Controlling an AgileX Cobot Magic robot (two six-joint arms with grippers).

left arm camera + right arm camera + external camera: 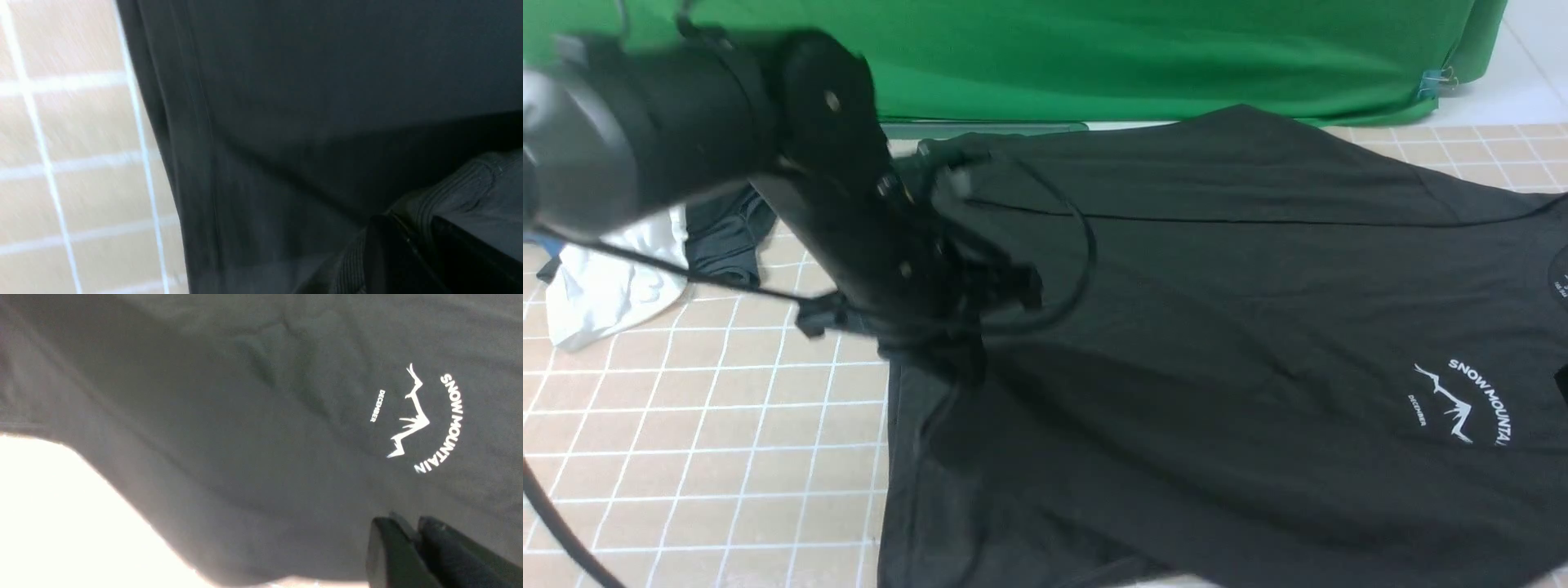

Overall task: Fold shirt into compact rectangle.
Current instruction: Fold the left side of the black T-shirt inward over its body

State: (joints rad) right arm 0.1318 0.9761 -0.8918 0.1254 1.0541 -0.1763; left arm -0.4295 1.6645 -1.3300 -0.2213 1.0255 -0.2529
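The shirt [1217, 327] lies spread, print up, on the tiled tabletop [686, 425]. It looks light and limp, so hems and corners are probably the best holds. The left hand [412, 230] is closed on a bunched ribbed edge of it. The right hand [408, 528] has its fingers slightly apart; whether cloth is between them is unclear. The blurred left arm [768, 131] hides the shirt's left edge, and its right side is cut off.

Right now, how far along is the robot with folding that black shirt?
Early. The shirt mostly lies spread out, print showing; only one crease along its far edge looks folded. In hand: the left claw is pinching a ribbed edge of the cloth. The right claw is slightly open near the print; whether it grips is unclear. Folding into a rectangle mostly remains.
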